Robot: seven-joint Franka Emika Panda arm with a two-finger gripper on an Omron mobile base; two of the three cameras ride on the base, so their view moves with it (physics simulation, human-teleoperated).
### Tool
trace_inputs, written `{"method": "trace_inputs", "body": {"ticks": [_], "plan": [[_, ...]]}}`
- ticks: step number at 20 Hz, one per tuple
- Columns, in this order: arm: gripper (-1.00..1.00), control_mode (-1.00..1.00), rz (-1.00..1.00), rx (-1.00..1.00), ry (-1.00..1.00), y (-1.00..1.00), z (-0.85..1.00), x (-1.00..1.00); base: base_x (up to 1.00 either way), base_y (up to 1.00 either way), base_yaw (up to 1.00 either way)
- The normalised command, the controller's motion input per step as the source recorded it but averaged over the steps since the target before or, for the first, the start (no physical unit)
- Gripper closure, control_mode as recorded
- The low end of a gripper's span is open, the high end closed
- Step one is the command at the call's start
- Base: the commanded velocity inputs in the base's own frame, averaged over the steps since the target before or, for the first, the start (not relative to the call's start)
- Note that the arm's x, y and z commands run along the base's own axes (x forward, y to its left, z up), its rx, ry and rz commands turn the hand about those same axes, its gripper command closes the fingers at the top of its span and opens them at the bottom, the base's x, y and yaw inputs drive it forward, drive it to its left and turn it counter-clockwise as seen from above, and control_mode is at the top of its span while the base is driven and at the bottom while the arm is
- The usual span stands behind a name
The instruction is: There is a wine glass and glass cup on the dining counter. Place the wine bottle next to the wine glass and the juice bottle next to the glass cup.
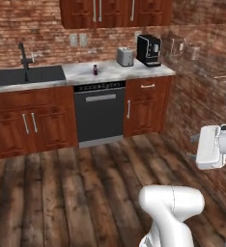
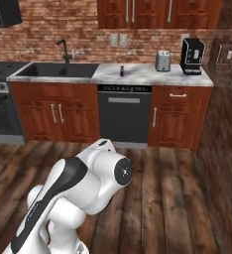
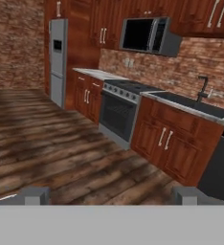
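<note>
Brick walls (image 1: 33, 29), plank floor (image 1: 76, 193), reddish cabinets (image 2: 53, 116), dark dishwasher (image 1: 99, 113).

My arm (image 2: 83, 191) is glossy white with rounded, bulbous links, a black band along one segment, a dark disc capping a joint, a boxy white hand (image 1: 212, 146), and two small grey fingertips (image 3: 36, 195).

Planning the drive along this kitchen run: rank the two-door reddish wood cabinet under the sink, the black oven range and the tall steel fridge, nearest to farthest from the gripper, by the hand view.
1. Reddish wood cabinet, below the dark sink, on the right: nearest the open gripper.
2. Black oven range, centre: next along.
3. Tall steel fridge, far left end: farthest.
</note>
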Motion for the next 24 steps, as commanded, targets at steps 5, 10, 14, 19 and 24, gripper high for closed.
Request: {"method": "trace_inputs", "body": {"ticks": [5,10,14,19,24], "plan": [[-1.0,1.0,0.0,0.0,0.0,0.0,0.0,0.0,0.94,0.0,0.0],[-1.0,1.0,0.0,0.0,0.0,0.0,0.0,0.0,0.94,0.0,0.0],[-1.0,1.0,0.0,0.0,0.0,0.0,0.0,0.0,0.94,0.0,0.0],[-1.0,1.0,0.0,0.0,0.0,0.0,0.0,0.0,0.94,0.0,0.01],[-1.0,1.0,0.0,0.0,0.0,0.0,0.0,0.0,0.94,0.0,0.01]]}}
